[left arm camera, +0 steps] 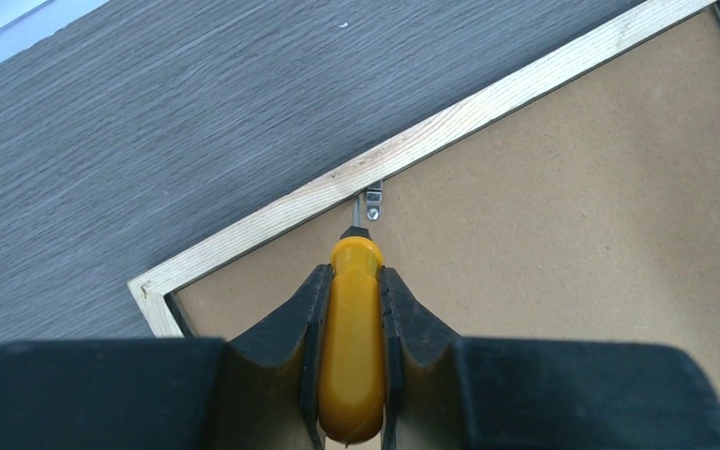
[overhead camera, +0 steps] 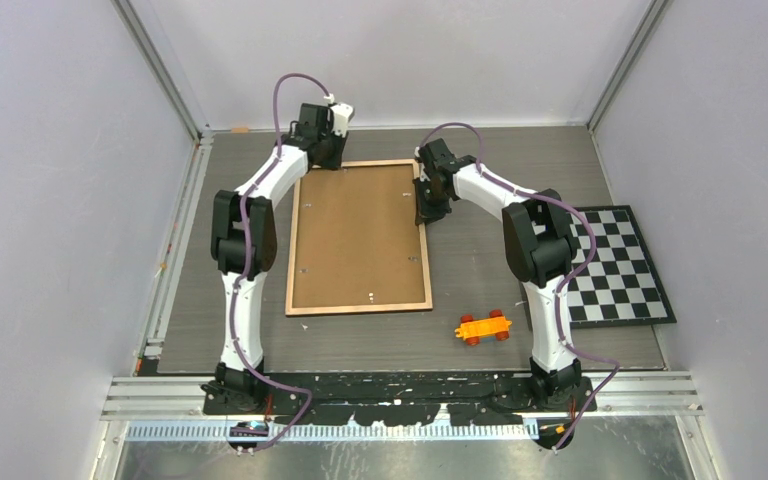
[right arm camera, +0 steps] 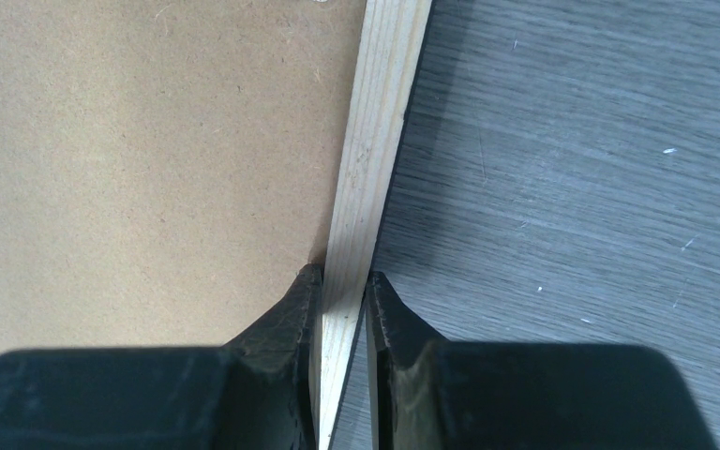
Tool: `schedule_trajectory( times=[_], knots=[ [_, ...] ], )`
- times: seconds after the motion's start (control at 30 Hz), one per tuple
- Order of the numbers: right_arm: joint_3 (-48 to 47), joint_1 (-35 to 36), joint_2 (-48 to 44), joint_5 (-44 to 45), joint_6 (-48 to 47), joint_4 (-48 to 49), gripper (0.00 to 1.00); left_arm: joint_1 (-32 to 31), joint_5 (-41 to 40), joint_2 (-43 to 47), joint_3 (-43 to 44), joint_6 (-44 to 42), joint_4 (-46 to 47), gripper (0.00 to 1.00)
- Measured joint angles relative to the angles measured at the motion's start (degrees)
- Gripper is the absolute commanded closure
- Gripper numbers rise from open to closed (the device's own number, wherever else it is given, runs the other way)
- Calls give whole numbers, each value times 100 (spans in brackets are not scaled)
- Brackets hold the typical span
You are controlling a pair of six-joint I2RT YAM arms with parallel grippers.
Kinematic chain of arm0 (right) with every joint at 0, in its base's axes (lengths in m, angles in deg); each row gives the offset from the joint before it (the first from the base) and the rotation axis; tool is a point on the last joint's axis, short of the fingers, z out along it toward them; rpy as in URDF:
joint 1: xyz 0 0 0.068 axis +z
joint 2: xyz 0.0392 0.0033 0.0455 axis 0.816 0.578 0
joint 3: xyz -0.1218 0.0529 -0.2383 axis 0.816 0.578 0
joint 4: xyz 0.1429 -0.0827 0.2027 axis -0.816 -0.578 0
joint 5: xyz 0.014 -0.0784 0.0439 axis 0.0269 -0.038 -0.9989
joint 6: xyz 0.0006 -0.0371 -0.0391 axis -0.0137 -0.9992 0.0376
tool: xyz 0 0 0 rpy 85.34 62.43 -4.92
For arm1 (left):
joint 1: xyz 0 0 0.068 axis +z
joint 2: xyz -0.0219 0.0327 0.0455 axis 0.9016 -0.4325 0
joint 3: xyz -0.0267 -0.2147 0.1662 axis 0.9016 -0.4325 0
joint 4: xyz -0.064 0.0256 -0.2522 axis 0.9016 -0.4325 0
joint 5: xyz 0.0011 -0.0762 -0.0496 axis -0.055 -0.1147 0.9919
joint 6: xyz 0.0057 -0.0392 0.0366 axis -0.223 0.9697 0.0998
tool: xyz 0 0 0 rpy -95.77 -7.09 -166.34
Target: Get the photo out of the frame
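Brown board side: the frame (overhead camera: 359, 237) lay face-down on the counter (overhead camera: 480, 335), backing uppermost, so the photo was hidden beneath it.
Step in hand: freeing the backing; one retaining clip (left arm camera: 373, 201) at the far rim was being worked (others probably remained).
Left hand (left arm camera: 352, 281): closed on a yellow-handled screwdriver (left arm camera: 352, 356), its tip at the clip beside the wooden rim.
Right hand (right arm camera: 342, 281): pinched narrowly on the frame's right rim, apparently steadying it.
Next move: likely a small levering turn of the tip to swing the clip off the board, without gouging it.
Arm pose: both arms reached forward, elbows out, wrists bent down at the frame's far and right rims.
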State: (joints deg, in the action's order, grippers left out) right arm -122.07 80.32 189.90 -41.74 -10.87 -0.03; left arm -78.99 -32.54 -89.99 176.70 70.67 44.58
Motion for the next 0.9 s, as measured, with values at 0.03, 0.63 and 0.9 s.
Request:
schedule_trajectory(
  times=[0.03,0.63,0.9],
  knots=[
    [0,2,0,0,0,0,99,0,-2,-9,15,0,-2,100],
    [-111,2,55,-7,2,-96,99,7,442,-81,63,-42,39,100],
    [-208,2,103,-20,4,-195,99,-9,748,-72,24,-186,63,100]
  ],
)
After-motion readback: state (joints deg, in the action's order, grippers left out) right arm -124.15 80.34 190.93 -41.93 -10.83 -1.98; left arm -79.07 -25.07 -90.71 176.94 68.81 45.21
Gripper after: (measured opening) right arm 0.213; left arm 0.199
